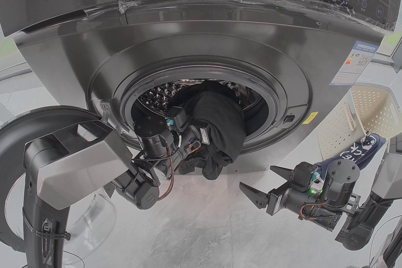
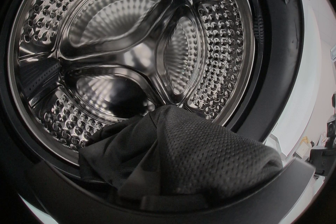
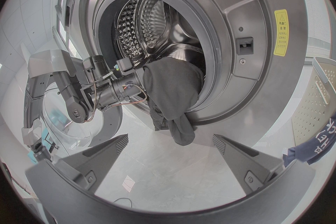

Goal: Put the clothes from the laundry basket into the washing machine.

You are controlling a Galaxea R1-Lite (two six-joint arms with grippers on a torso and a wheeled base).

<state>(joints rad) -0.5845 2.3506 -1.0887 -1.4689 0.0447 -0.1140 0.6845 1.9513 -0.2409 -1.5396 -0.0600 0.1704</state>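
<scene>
- The left gripper (image 1: pixel 204 135) sat right at the mouth of the washing machine (image 1: pixel 209 38), buried under a black garment (image 1: pixel 222 122). Clamped or loose? The cloth covered it but the jaws were clamped on it.
- That black garment lay draped over the gripper and across the lower rim of the opening. Part of it reached in toward the drum (image 2: pixel 122 25), and a tail hung down outside the front panel.
- From the left wrist view, the mesh weave of the cloth was heaped on the dark door seal, with the dimpled steel drum behind it.
- The right gripper (image 1: pixel 264 183) hung low over the pale floor (image 1: pixel 209 222), below and to the right of the opening. Its jaws were spread wide with nothing between them, well apart from the black garment.
- The machine's round door (image 1: pixel 12 143) stood swung open on the left side, behind the left arm.
- Off to the right stood the cream, perforated laundry basket (image 1: pixel 372 114), close by the right arm.
- A navy garment (image 1: pixel 364 149) with white print hung over the basket's near rim.
</scene>
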